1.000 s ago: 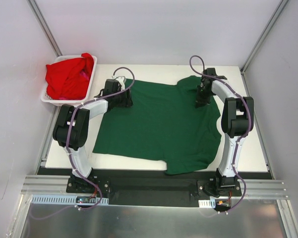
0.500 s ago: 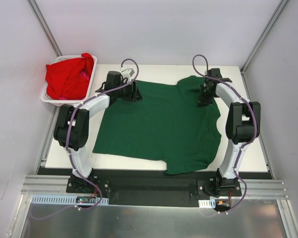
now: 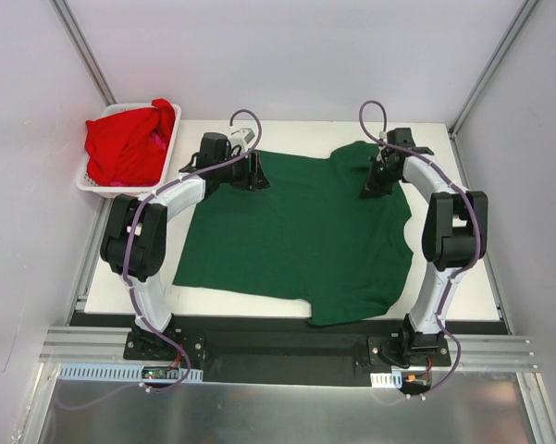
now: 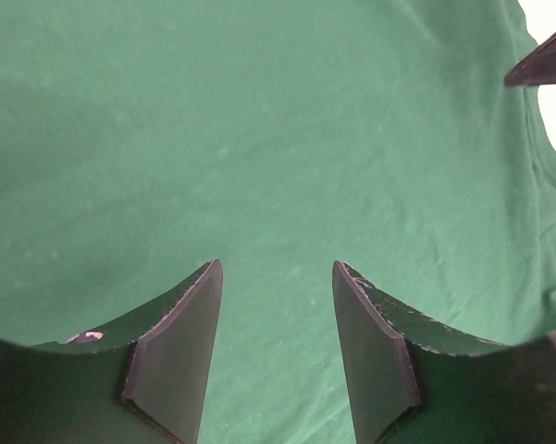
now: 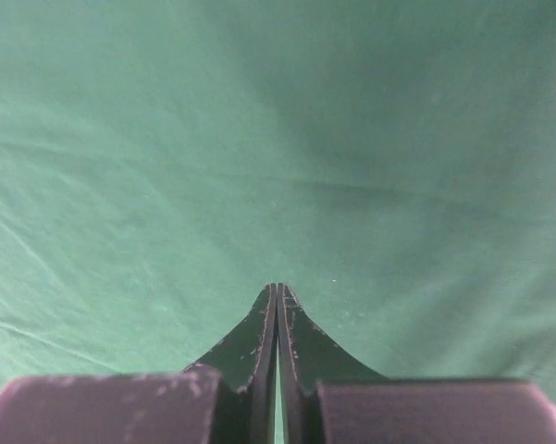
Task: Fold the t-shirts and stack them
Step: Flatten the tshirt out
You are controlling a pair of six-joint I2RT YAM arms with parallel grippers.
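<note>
The left gripper [image 4: 276,266] hangs half open over the far left part of the green shirt [image 3: 296,231], with nothing between its jaws. The right gripper [image 5: 278,290] is pressed shut low over the far right part, near the collar. Whether it pinches any cloth, I cannot tell.

The table [image 3: 463,296] carries the green shirt spread flat and unfolded, collar to the right and hem to the left. That is likely why both grippers sit along its far edge: two grips there could fold that edge toward the arms. The basket [image 3: 91,185] stands off the table's far left corner and holds the red shirts [image 3: 125,143] in a heap, apparently waiting their turn.

The top view alone gives the whole layout and the shirt's outline, but the fingers are too small there to read. The wrist views settle that: a plain gap on the left, and fingertips meeting on the right. The left wrist view also catches a dark tip [image 4: 546,65] at its upper right, probably the other gripper.
</note>
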